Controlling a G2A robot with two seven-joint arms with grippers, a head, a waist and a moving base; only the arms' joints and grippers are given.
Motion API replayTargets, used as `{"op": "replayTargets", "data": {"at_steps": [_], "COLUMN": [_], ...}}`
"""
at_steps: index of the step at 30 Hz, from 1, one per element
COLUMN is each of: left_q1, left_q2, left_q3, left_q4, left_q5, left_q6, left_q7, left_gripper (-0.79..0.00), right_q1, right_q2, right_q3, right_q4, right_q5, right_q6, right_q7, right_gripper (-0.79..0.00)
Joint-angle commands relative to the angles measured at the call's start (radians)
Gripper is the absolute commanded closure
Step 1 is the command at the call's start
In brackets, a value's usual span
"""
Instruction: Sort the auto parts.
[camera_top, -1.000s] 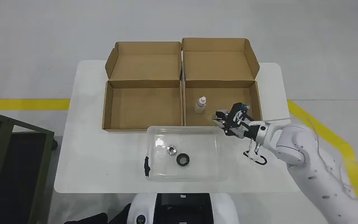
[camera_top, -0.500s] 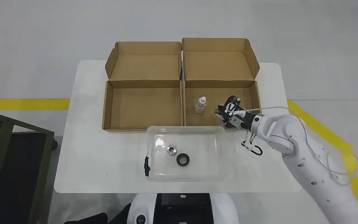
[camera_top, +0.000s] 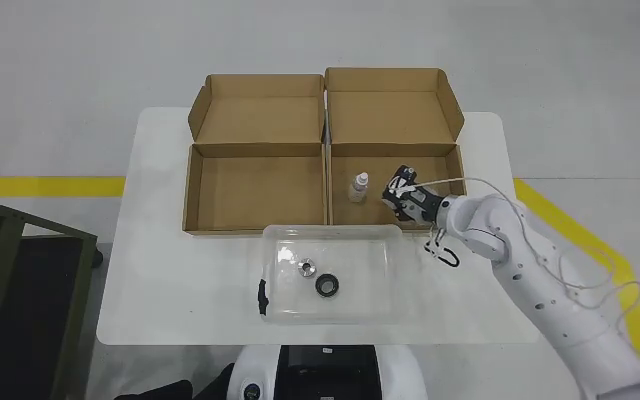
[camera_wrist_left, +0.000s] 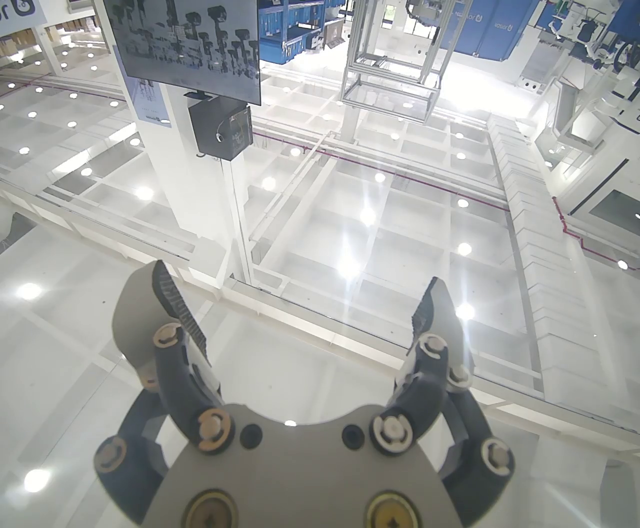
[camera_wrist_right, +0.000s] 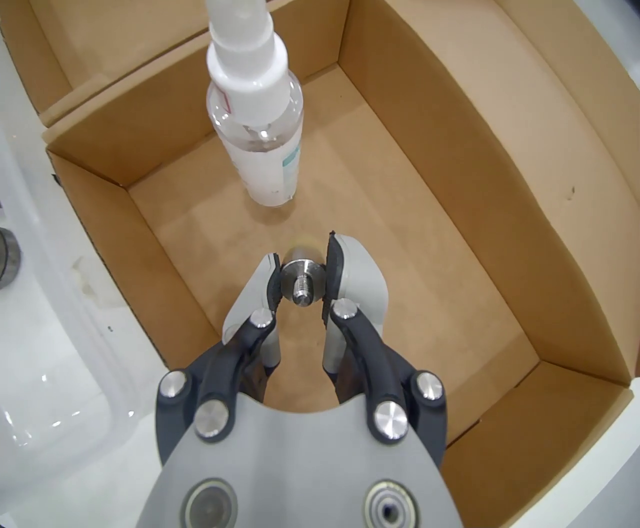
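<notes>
The right gripper (camera_wrist_right: 302, 270) was seen inside the right cardboard box (camera_wrist_right: 450, 175), its fingers pinched on a small metal part (camera_wrist_right: 300, 287) with a round head and a short threaded stem. The part was held over the box floor, just to the near side of an upright clear spray bottle (camera_wrist_right: 260, 125). Whether the part touched the floor could not be told.

In the top view, the right gripper (camera_top: 400, 190) was found over the near half of the right cardboard box (camera_top: 390, 165), to the right of the spray bottle (camera_top: 358, 186). A left cardboard box (camera_top: 258, 190) was set touching the right one, and both were open, with their lids folded back to the far side.

A clear plastic bin (camera_top: 370, 290) was placed on the white table (camera_top: 160, 270) just near of the boxes. Two parts were left in it: a metal ring (camera_top: 307, 267) and, just to its right and nearer, a black ring (camera_top: 328, 285). A small black piece (camera_top: 262, 297) was seen at the bin's left edge.

The left gripper (camera_wrist_left: 297, 295) was pointed up at the ceiling, its fingers spread wide with nothing between them.
</notes>
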Motion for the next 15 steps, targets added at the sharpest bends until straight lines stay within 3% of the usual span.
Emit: {"op": "replayTargets", "data": {"at_steps": [1, 9, 15], "left_q1": [0.0, 0.0, 0.0], "left_q2": [0.0, 0.0, 0.0], "left_q3": [0.0, 0.0, 0.0], "left_q4": [0.0, 0.0, 0.0], "left_q5": [0.0, 0.0, 0.0], "left_q6": [0.0, 0.0, 0.0], "left_q7": [0.0, 0.0, 0.0], "left_gripper": [-0.785, -0.785, -0.785], "right_q1": [0.006, 0.029, 0.044], "right_q2": [-0.004, -0.019, -0.03], "right_q3": [-0.007, -0.022, -0.026], "right_q4": [0.01, 0.036, 0.043], "right_q5": [-0.004, -0.02, -0.033], "right_q6": [0.004, 0.013, 0.026], "right_q7": [-0.001, -0.007, -0.027], "right_gripper": [-0.089, -0.351, -0.379]}}
